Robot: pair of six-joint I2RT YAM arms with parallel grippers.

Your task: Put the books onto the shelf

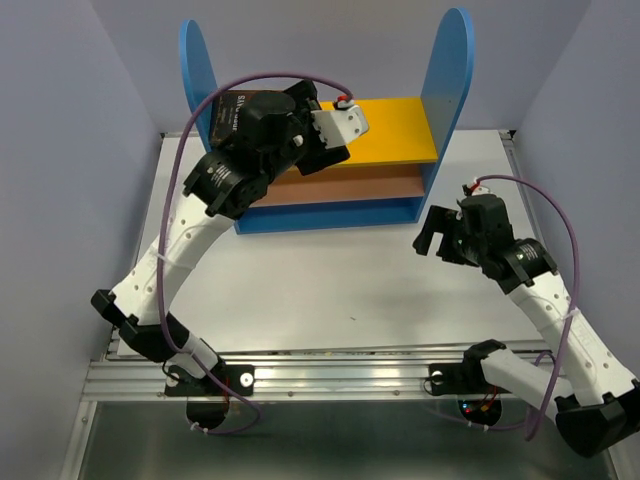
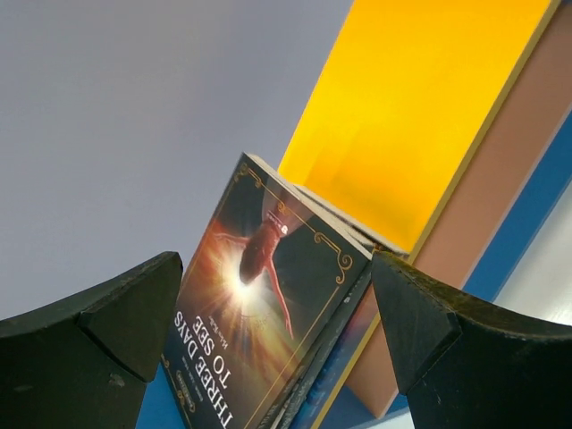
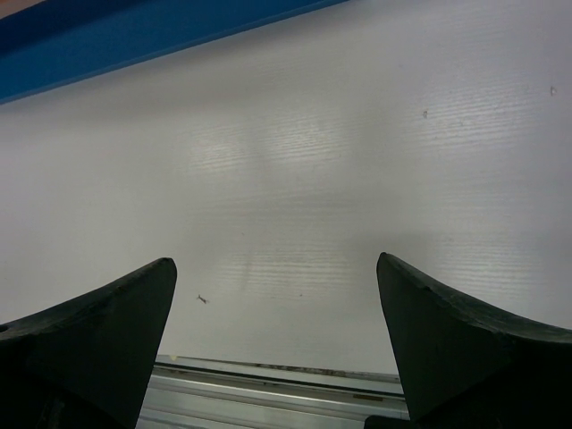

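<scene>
books [image 2: 268, 322] stand on edge in a leaning pack against the shelf [image 1: 400, 125], toward its left end and close beside the yellow top board [image 2: 411, 116]. the front cover is dark, with a glowing figure and a white title. your left gripper [image 2: 273, 268] straddles that pack with its jaws spread wide, a finger on either side and neither touching a cover, so nothing is held. your right gripper [image 3: 277, 268] is just as wide and empty, hanging over bare table [image 3: 313, 134] just off the shelf's front right corner.

expect these paperbacks to be light and thin, floppy across the cover but fairly stiff once squeezed together. the glossy covers look slippery, so a single book may slide out of a loose pinch. take hold across the whole pack, near the spines, rather than by one cover edge.

the overhead view hides the books partly under your left arm [image 1: 240, 150]. from the wrist view you cannot count them; only a few edges show behind the front cover. which board they rest on is cut off at the bottom, and whether they lean on a side panel cannot be told.
</scene>
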